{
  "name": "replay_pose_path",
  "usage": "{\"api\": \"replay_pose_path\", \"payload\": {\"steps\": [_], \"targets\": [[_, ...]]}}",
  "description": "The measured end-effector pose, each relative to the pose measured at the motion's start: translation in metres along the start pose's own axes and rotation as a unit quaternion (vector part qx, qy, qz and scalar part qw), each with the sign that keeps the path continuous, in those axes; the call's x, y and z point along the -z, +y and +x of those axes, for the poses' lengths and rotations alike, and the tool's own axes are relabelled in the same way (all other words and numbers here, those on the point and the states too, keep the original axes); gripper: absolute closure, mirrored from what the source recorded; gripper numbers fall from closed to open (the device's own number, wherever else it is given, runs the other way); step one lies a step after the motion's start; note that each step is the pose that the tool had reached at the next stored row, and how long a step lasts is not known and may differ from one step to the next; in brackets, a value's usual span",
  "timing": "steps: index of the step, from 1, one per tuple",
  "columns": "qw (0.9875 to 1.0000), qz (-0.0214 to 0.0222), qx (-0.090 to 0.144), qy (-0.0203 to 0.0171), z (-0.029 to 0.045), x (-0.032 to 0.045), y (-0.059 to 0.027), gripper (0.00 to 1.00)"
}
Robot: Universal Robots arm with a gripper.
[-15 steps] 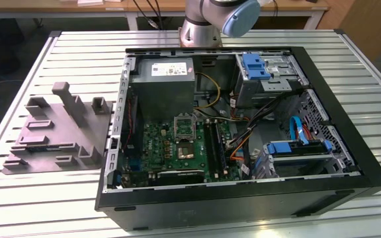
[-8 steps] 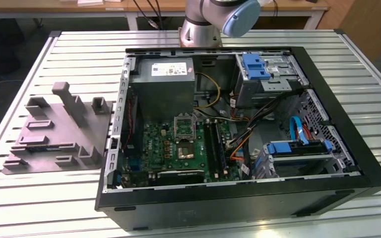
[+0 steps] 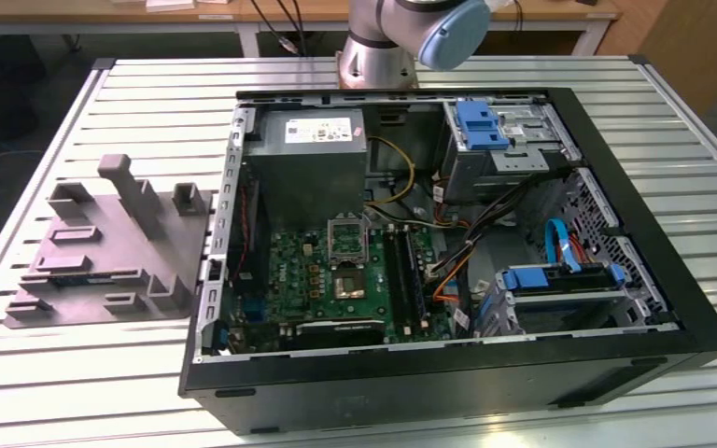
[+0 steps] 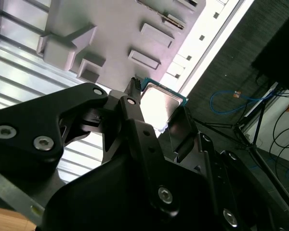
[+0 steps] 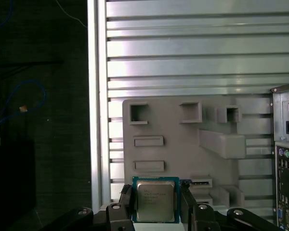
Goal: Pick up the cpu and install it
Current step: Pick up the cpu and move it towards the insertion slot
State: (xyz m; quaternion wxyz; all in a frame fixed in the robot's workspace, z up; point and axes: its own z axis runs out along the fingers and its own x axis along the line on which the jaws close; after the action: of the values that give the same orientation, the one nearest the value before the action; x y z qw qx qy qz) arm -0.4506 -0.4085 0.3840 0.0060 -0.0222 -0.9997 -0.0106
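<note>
While the end effector (image 5: 156, 206) is closed on the cpu (image 5: 155, 196), you can see in the first wrist view that one black finger (image 5: 126, 202) presses on each of two opposite edges of the chip. Its silvery metal top faces the camera, and a thin blue-green rim runs around it. Behind the cpu lies the grey fixture plate (image 5: 183, 144) with its raised blocks and shallow pockets. The chip is in front of the part of the plate that is near the rim of the slatted metal surface (image 5: 192, 48). How high the chip is above the plate, you cannot tell.

In the second wrist view the cpu (image 4: 160, 102) catches bright light between the same fingers, again with the grey plate behind it.

In the exterior view the grey fixture plate (image 3: 97, 252) rests on the surface towards the exterior view's left, just beside the open computer case (image 3: 458, 383). The green motherboard (image 3: 321, 280) lies inside the case, with cables and blue drive brackets towards the exterior view's right. The arm (image 3: 390, 42) rises behind the case. The back panel of the case (image 5: 286, 159) also shows in the first wrist view, apart from the cpu.
</note>
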Motion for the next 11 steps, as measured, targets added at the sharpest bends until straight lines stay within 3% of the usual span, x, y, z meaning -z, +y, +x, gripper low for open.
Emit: {"api": "replay_pose_path", "payload": {"steps": [11], "targets": [[1.0,0.0,0.0,0.0,-0.0038,0.0,0.0002,0.53]]}}
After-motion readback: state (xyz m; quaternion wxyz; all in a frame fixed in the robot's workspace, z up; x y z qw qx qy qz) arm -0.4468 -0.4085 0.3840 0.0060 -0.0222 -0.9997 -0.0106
